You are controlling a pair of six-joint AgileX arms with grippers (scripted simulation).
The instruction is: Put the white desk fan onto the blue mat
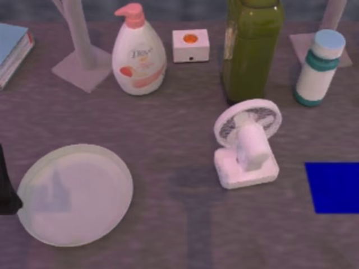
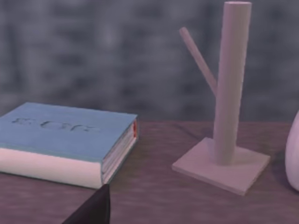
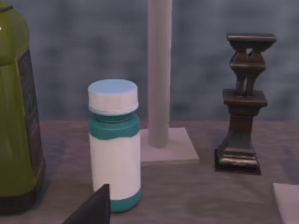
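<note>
The white desk fan [image 1: 247, 147] stands upright on its rounded square base right of the table's middle, its round grilled cage facing the back. The blue mat [image 1: 335, 187] lies flat at the right edge, a short gap to the fan's right, with nothing on it. My left gripper [image 1: 4, 188] is parked at the far left edge beside the plate, far from the fan. Only a dark tip of my right gripper [image 3: 93, 210] shows, in the right wrist view, near a teal-and-white bottle; it is out of the top view. Neither gripper holds anything that shows.
A white plate [image 1: 76, 193] lies front left. Along the back stand a light-blue book [image 1: 11, 50], a post on a square base [image 1: 84, 56], a pump bottle [image 1: 138, 53], a white box with an orange dot [image 1: 190, 45], a green bottle [image 1: 251, 47] and a teal-and-white bottle [image 1: 320, 67]. A dark statuette [image 3: 243, 102] stands farther right.
</note>
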